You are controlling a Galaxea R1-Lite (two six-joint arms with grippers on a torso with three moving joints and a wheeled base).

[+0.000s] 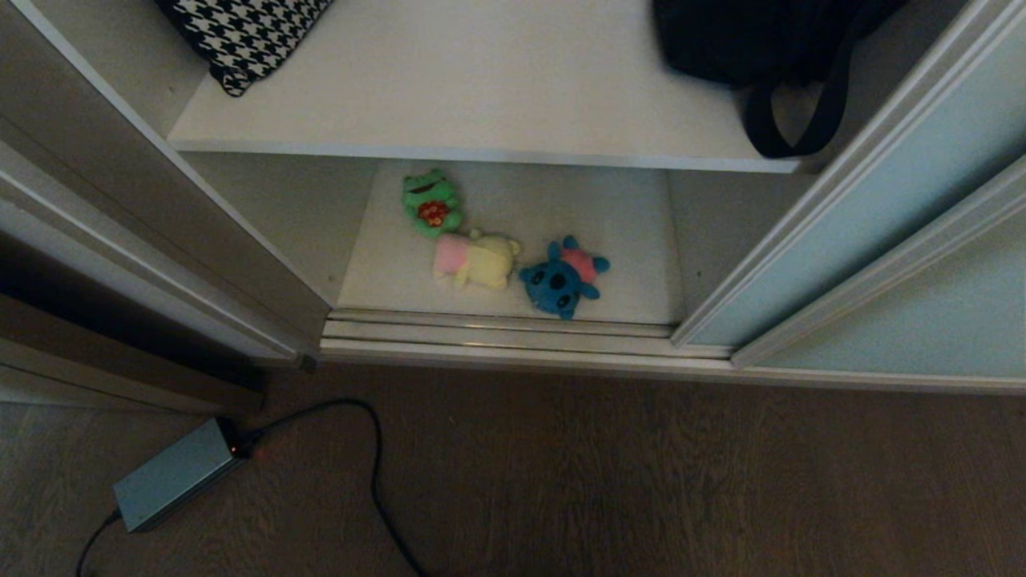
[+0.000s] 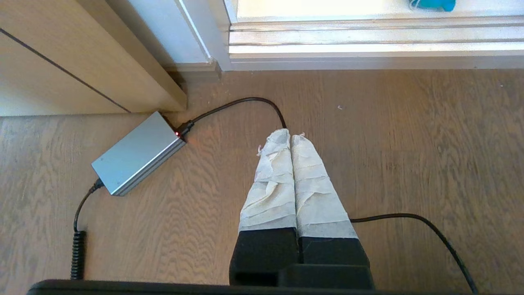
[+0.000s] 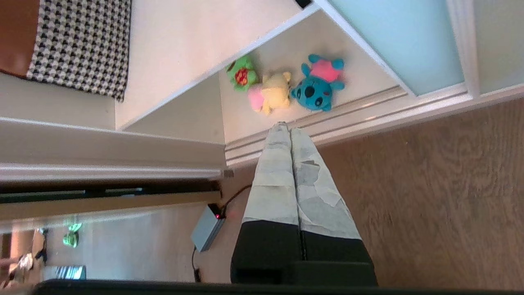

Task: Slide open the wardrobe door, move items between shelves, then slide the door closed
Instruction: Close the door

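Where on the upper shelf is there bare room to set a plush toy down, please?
The upper shelf lies bare across its middle, between the houndstooth cushion and the black bag. Below, three plush toys crowd the lower shelf.

Before me the sliding wardrobe door (image 1: 874, 216) stands pushed aside on the right of the lower shelf (image 1: 561, 208). On that shelf lie a green frog plush (image 1: 431, 203) at the back, a pale yellow plush (image 1: 476, 260) just in front of it, and a blue plush (image 1: 561, 278) beside the yellow one, nearer the door.
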